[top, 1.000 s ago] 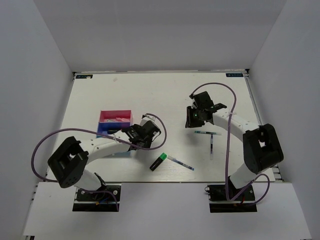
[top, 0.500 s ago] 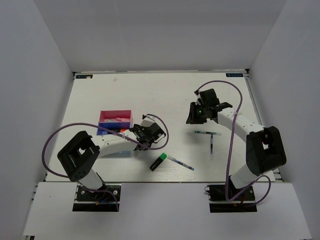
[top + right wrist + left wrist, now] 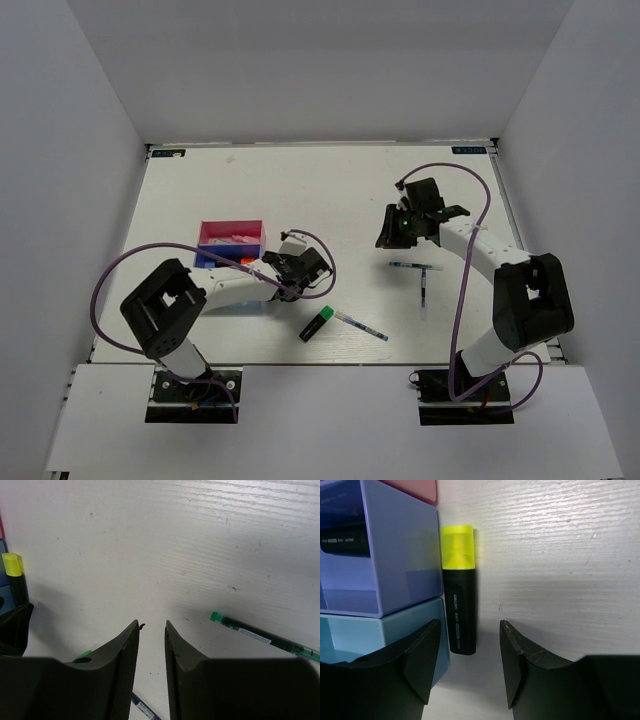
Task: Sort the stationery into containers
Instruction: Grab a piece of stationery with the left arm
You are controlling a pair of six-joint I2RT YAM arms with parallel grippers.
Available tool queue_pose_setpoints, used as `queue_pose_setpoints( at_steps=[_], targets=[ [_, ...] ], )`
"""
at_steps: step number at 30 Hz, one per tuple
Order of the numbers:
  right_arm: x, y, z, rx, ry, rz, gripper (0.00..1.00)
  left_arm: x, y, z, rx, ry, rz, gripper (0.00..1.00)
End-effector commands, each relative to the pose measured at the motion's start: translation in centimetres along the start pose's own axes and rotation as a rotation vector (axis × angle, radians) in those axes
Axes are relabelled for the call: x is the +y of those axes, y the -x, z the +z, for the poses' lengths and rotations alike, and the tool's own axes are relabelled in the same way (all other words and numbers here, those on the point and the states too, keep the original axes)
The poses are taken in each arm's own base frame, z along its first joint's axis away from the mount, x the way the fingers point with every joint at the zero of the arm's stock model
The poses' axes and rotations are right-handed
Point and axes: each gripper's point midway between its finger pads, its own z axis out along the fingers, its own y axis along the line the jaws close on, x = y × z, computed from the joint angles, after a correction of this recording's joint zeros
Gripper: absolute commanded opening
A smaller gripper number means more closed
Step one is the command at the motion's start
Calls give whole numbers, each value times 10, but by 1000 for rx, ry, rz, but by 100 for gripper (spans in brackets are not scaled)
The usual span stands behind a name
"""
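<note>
Your left gripper [image 3: 467, 662] sat low over the table [image 3: 560, 555] with its jaws wide apart, clamped on nothing. The yellow highlighter [image 3: 459, 587] lay flat just ahead of it. It had a short black barrel with small white lettering down the side and a translucent yellow cap, which pointed away from the gripper. It ran along the outer walls of the blue tray [image 3: 405, 555] and the light blue tray [image 3: 395, 635], right beside them; I could not tell if it touched. The barrel's near end sat in the gap between the fingers. Inside the blue tray lay another black barrel [image 3: 345, 540] with white print. A corner of the pink tray [image 3: 415, 487] showed beyond.

Your right gripper [image 3: 151, 645] was well apart from the trays, its jaws a narrow slit apart with only bare table between them. A pen [image 3: 265, 637] – dark, with a green tip – lay near it. Further toward the arm bases lay a green highlighter [image 3: 318, 323], black with a green cap.
</note>
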Motion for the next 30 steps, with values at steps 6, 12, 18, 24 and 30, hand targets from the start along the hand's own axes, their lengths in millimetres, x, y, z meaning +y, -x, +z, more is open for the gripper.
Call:
queue_pose_setpoints(
  at_steps=[6, 12, 18, 24, 30],
  targets=[
    [5, 14, -12, -66, 40, 14, 31, 6, -3, 5, 19, 27, -61, 61],
    [2, 15, -14, -69, 41, 30, 31, 2, -13, 10, 60, -4, -95, 61],
    [0, 18, -16, -77, 43, 48, 31, -6, -24, 12, 96, -38, -109, 60],
    [-2, 20, -17, -82, 45, 56, 31, -15, -28, 10, 102, -74, -94, 60],
    [-3, 23, -21, -94, 48, 68, 31, -29, -29, 6, 112, -103, -101, 60]
  ],
)
